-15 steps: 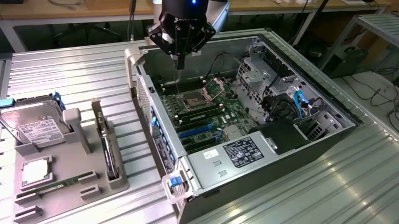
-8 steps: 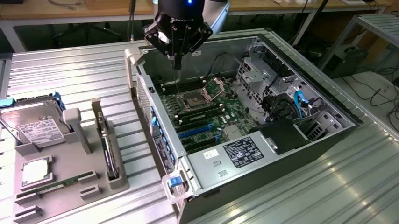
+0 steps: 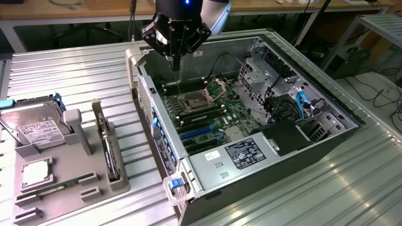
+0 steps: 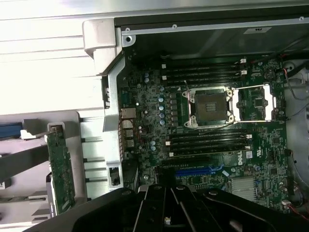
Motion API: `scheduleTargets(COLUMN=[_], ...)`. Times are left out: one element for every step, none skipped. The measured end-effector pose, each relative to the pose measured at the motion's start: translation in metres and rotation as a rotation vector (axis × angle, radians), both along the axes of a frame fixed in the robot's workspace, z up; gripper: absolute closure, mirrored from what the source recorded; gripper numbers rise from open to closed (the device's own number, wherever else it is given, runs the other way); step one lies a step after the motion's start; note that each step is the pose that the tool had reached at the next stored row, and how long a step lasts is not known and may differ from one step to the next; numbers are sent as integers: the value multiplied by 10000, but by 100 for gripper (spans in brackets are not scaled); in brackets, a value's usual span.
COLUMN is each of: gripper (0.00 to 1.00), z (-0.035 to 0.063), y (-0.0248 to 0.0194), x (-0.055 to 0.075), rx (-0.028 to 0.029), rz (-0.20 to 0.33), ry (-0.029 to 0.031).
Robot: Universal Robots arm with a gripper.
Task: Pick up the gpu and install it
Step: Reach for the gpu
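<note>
The pick-up is judged not yet begun: the claw point(image 3: 175, 63) is held clenched, empty, over the computer case point(image 3: 283, 188), well apart from the gpu point(image 3: 110, 157). That thin dark card, pale-bracketed, is stood on edge in a grey holder point(image 3: 69, 188) on the worktop point(image 3: 75, 70). Jaws opened along its edge would be needed.

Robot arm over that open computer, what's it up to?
The robot's gripper hangs shut above the open computer case, over the motherboard, and it holds nothing. The gpu it is meant to install stands on edge in the grey holder on the exterior view's left, near the hard drive. It has not been picked up yet.
</note>
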State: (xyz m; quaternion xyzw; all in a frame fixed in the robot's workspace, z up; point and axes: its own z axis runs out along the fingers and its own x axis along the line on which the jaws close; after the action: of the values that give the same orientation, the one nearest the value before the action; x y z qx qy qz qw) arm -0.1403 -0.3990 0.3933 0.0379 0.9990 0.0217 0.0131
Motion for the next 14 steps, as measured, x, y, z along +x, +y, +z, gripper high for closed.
scheduleTargets(gripper=[89,89,89,89,89,89,89,89,89,89,89,89,89,89], z=[0,0,0,0,0,0,0,0,0,0,0,0,0,0], y=[0,0,0,0,0,0,0,0,0,0,0,0,0,0], x=[-8,-25,-52,-64,-78,-89,-99,-105,-113,-119,-128,-136,-147,-155], rx=[0,0,0,0,0,0,0,0,0,0,0,0,0,0], rz=[0,0,0,0,0,0,0,0,-1,-1,0,0,-1,0], ry=[0,0,0,0,0,0,0,1,0,0,1,0,0,0])
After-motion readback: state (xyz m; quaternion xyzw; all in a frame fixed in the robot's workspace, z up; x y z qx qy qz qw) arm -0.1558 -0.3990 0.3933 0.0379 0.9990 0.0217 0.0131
